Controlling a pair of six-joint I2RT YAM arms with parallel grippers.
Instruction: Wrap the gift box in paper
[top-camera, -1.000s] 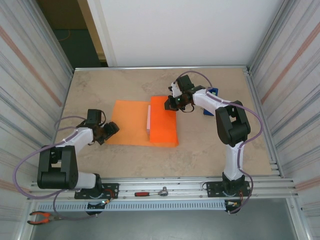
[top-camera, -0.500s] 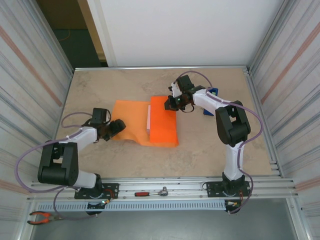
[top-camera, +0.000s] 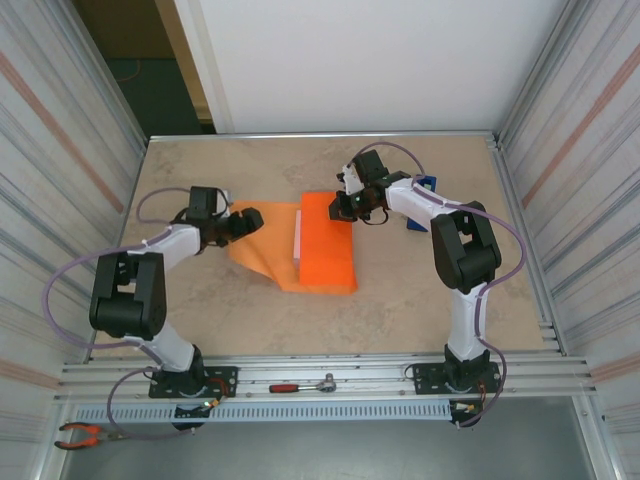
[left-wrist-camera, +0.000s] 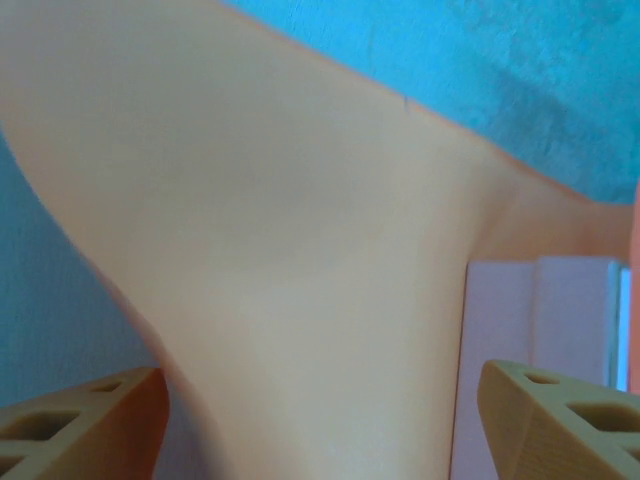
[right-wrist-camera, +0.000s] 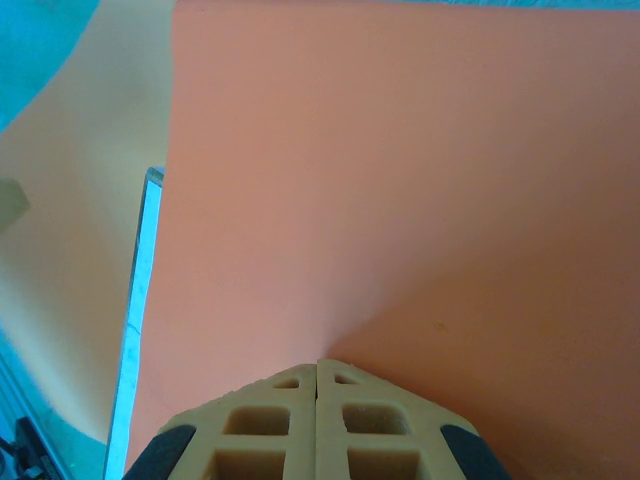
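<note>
The orange paper (top-camera: 328, 245) lies with its right part folded over the top of the gift box, whose pale pink side (top-camera: 298, 240) shows at the fold. My right gripper (top-camera: 343, 207) is shut, with its fingertips (right-wrist-camera: 318, 365) pressed down on the paper at the box's far edge. My left gripper (top-camera: 250, 218) is at the paper's left part (top-camera: 262, 250), which is raised and curling toward the box. In the left wrist view the paper (left-wrist-camera: 300, 250) passes between the wide-apart fingers (left-wrist-camera: 560, 420), and the gift box (left-wrist-camera: 530, 310) stands just beyond it.
A blue tape dispenser (top-camera: 428, 185) sits behind my right arm at the far right. A red-handled ratchet (top-camera: 300, 386) lies on the front rail, and pliers (top-camera: 80, 433) rest at the near left corner. Striped curtains close in both sides.
My left gripper has moved away from the near edge and toward the box, lifting the paper's left part off the table, and its jaws have widened. The right arm has not moved.
</note>
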